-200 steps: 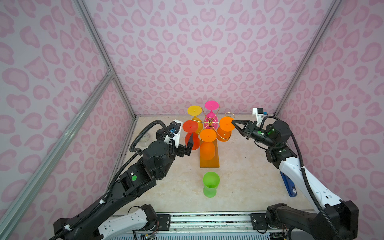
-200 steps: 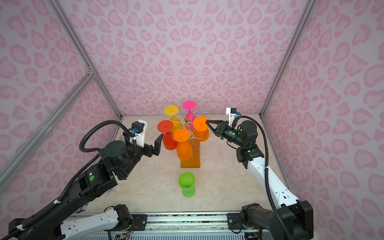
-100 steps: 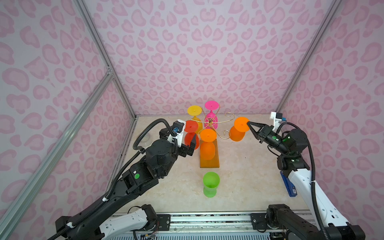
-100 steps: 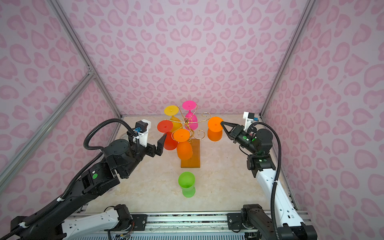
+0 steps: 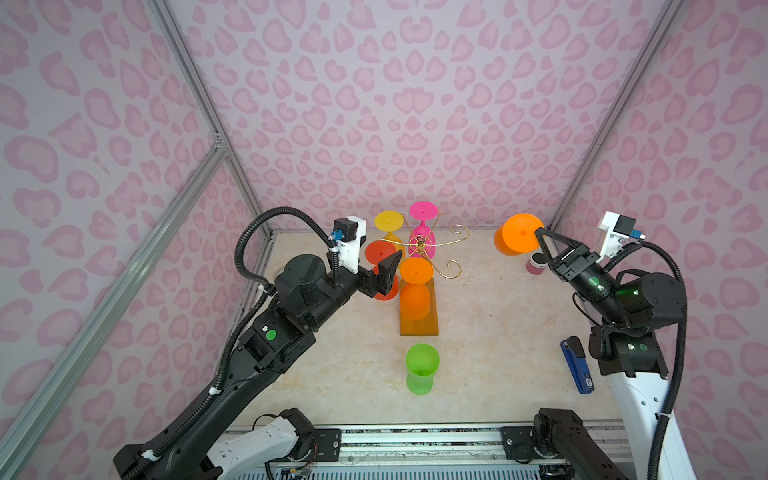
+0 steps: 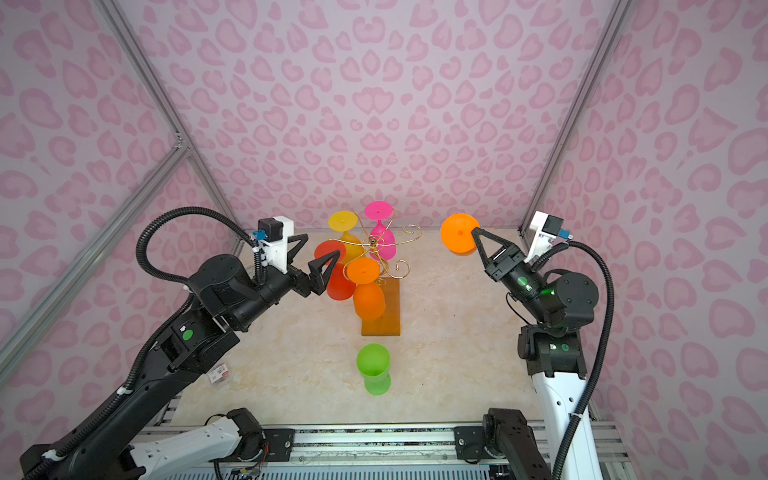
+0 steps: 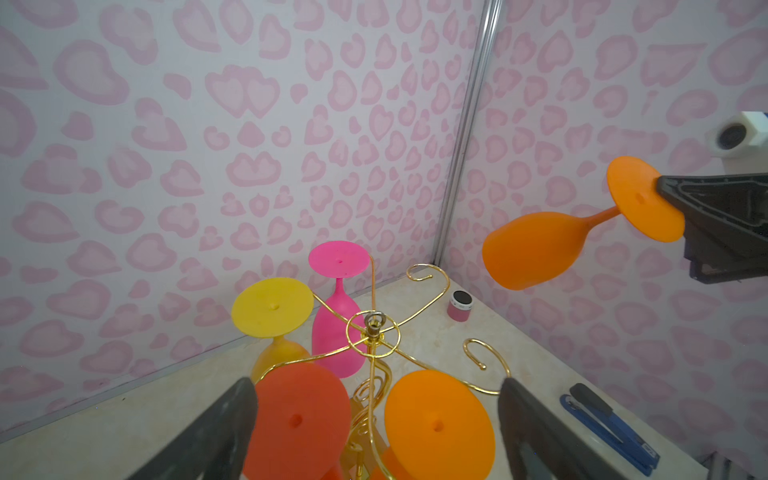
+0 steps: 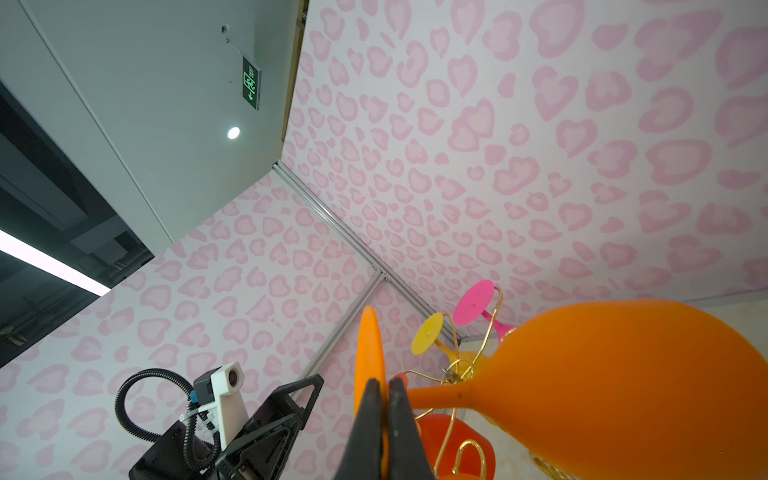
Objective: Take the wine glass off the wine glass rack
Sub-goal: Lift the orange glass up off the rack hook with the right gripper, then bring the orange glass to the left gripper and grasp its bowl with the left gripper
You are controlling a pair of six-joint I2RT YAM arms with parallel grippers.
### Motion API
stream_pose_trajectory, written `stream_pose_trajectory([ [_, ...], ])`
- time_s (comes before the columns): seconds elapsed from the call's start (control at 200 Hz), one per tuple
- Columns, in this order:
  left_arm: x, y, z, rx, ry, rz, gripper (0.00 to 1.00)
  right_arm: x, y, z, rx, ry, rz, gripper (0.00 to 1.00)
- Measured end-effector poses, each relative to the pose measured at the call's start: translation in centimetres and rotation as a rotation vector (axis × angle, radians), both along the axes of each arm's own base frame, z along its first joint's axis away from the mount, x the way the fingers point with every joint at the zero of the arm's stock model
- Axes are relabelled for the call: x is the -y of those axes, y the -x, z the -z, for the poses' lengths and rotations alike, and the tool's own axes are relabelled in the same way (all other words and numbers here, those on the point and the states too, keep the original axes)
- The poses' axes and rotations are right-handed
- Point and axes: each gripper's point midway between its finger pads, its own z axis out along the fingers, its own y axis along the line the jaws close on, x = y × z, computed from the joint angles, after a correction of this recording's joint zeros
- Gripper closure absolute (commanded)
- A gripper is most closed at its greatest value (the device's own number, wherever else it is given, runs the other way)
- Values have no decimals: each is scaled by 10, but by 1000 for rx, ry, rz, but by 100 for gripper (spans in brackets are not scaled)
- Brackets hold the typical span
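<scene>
The wine glass rack [image 5: 420,242] [image 6: 374,242] [image 7: 376,332], gold wire on a wooden base [image 5: 419,326], stands mid-table. Red [image 5: 379,252], orange [image 5: 415,270], yellow [image 5: 388,220] and pink [image 5: 423,210] glasses hang upside down on it. My right gripper [image 5: 538,232] [image 6: 476,232] [image 8: 384,384] is shut on the foot of another orange wine glass [image 5: 517,245] [image 6: 457,239] [image 7: 536,253] [image 8: 623,374]. It holds that glass in the air at the far right, clear of the rack. My left gripper [image 6: 322,245] [image 7: 376,386] is open at the rack's left side, by the red glass's foot [image 7: 301,415].
A green glass [image 5: 422,365] stands upright on the table in front of the rack's base. A blue stapler [image 5: 575,365] lies by the right arm. A small pink tin [image 5: 538,264] [image 7: 461,305] sits in the far right corner. Patterned walls close in three sides.
My right gripper has drawn the orange wine glass off its scroll arm and carried it rightward. My left gripper has moved in toward the red glass, jaws slightly narrower.
</scene>
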Motion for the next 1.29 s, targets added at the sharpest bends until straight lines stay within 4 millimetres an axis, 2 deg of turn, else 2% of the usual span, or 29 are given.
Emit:
stream_pose_trajectory([
  [0.14, 7, -7, -7, -23, 119, 128, 11, 4, 12, -23, 106, -5, 32, 100],
  [0.27, 21, -10, -7, -62, 226, 301, 11, 2, 6, -25, 123, -66, 5, 100],
  [0.355, 33, -8, -10, -86, 281, 420, 12, -9, 2, -29, 132, -111, -55, 100],
  [0.535, 51, 6, -20, -92, 337, 636, 13, -55, 5, -42, 172, -157, -244, 100],
  [0.685, 52, 5, -24, -91, 362, 689, 13, -82, 12, -56, 231, -183, -352, 100],
  [0.93, 39, -21, -23, -99, 414, 672, 13, -117, 3, -49, 220, -261, -496, 100],
  [1.075, 34, -33, -20, -107, 438, 659, 13, -126, -1, -48, 214, -322, -562, 100],
  [1.295, 25, -52, -14, -122, 473, 619, 12, -128, 1, -53, 242, -404, -635, 100],
])
